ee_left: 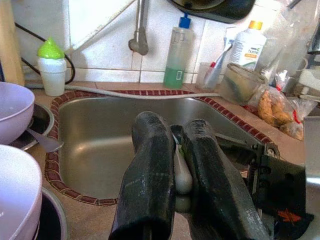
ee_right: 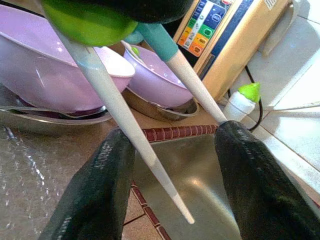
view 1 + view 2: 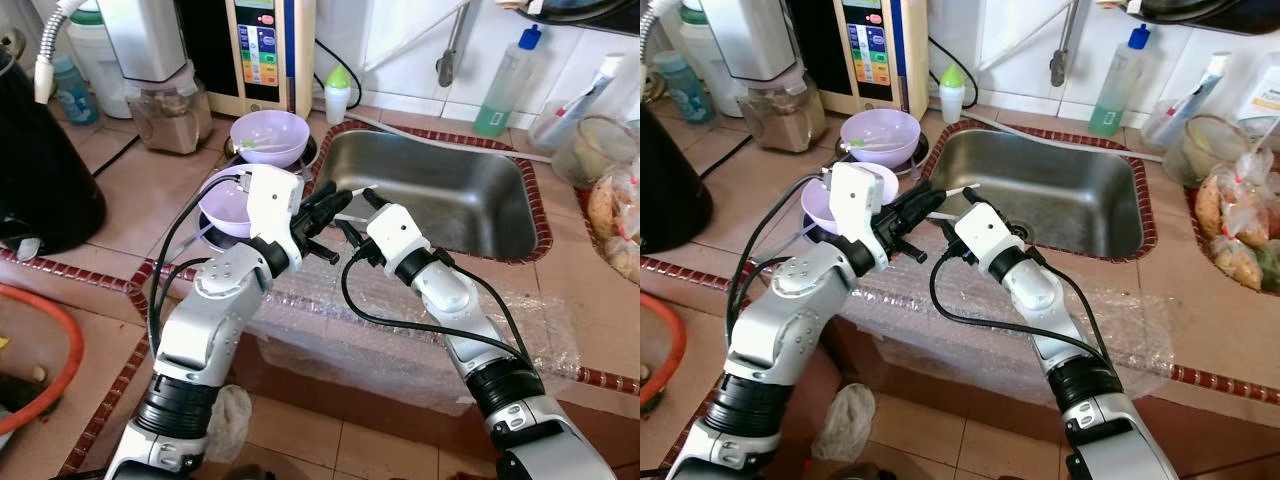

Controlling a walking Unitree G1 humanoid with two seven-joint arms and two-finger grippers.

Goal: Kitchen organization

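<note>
A pair of pale chopsticks (image 2: 118,108) with teal and green upper ends is clamped in my left gripper (image 1: 175,131), held at the near left corner of the steel sink (image 3: 470,205). Their white tips (image 3: 362,189) point out over the basin. My right gripper (image 2: 172,135) is open just beside the left one, with one black finger on each side of the chopsticks; whether the pads touch them I cannot tell. Two purple bowls stand to the left of the sink, one (image 3: 268,135) further back with a spoon in it, one (image 3: 222,207) close behind my left wrist.
Bubble wrap (image 3: 400,340) covers the counter's front edge below my arms. A green soap bottle (image 3: 505,85), a tap (image 3: 448,60) and a small green-capped bottle (image 3: 338,93) stand behind the sink. A blender (image 3: 160,90) is back left, bagged food (image 3: 1230,215) at the right.
</note>
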